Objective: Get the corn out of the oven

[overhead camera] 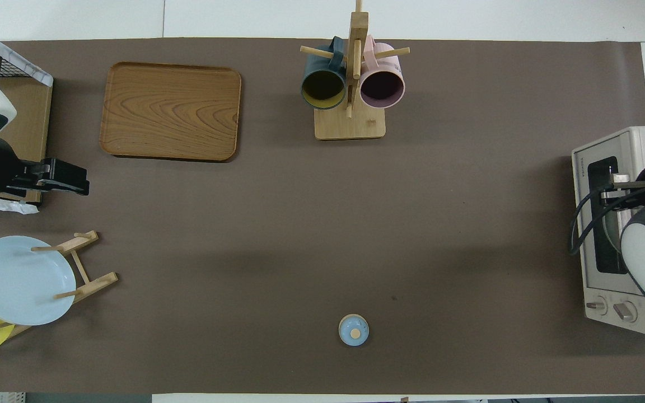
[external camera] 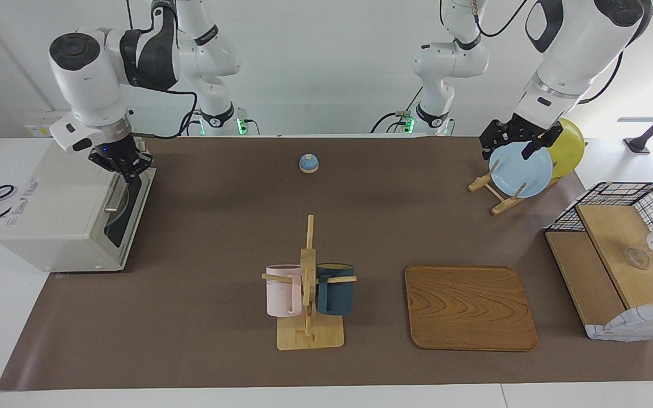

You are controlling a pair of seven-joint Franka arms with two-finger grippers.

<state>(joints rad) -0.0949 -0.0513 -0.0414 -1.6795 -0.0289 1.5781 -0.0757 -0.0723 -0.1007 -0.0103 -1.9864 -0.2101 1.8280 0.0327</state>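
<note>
Brown matting [external camera: 219,226] covers the white table under a pale wall. Nearest the robots sits a small blue bell [external camera: 308,163], with a plate rack [external camera: 499,195] holding a blue plate [external camera: 522,170] and a yellow plate [external camera: 569,144] under the left gripper [external camera: 522,144], which hangs there, open and empty. The right gripper [external camera: 125,164] is down at the oven [external camera: 60,215], right at the top edge of its door beside the bar handle [overhead camera: 619,179]; whether its fingers clasp anything, I cannot tell. The door looks shut and no corn shows through the window. Farther out stand a mug tree [external camera: 308,283], a wooden tray [external camera: 468,306] and a wire basket [external camera: 627,255].
</note>
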